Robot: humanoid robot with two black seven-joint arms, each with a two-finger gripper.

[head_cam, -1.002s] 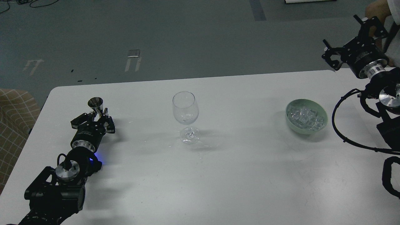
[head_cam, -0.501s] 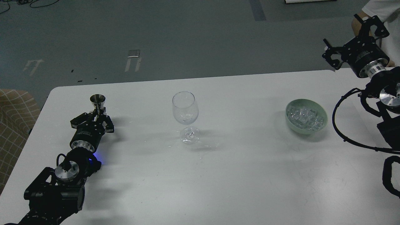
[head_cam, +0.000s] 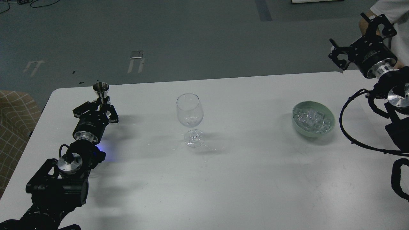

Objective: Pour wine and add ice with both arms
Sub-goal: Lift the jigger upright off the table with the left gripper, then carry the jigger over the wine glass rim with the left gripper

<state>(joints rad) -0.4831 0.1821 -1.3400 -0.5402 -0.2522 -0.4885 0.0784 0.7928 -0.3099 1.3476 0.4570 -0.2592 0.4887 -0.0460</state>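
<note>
A clear stemmed wine glass (head_cam: 189,115) stands upright at the table's middle. A heap of clear ice cubes (head_cam: 311,120) fills a pale green bowl (head_cam: 329,127) at the right. My left gripper (head_cam: 99,108) is at the table's left, shut on the waist of a small steel jigger (head_cam: 101,90), which it holds upright above the table, well left of the glass. My right gripper (head_cam: 359,40) is open and empty, raised beyond the table's far right corner, behind and right of the bowl.
The white table (head_cam: 255,179) ends at a rounded far edge with grey floor behind. A person in a white shirt (head_cam: 394,12) stands right behind my right gripper. A checked tan cushion (head_cam: 14,127) lies off the left edge.
My left gripper has risen and moved away from me with the jigger in it. My right gripper has not moved; the person behind it has moved closer.
</note>
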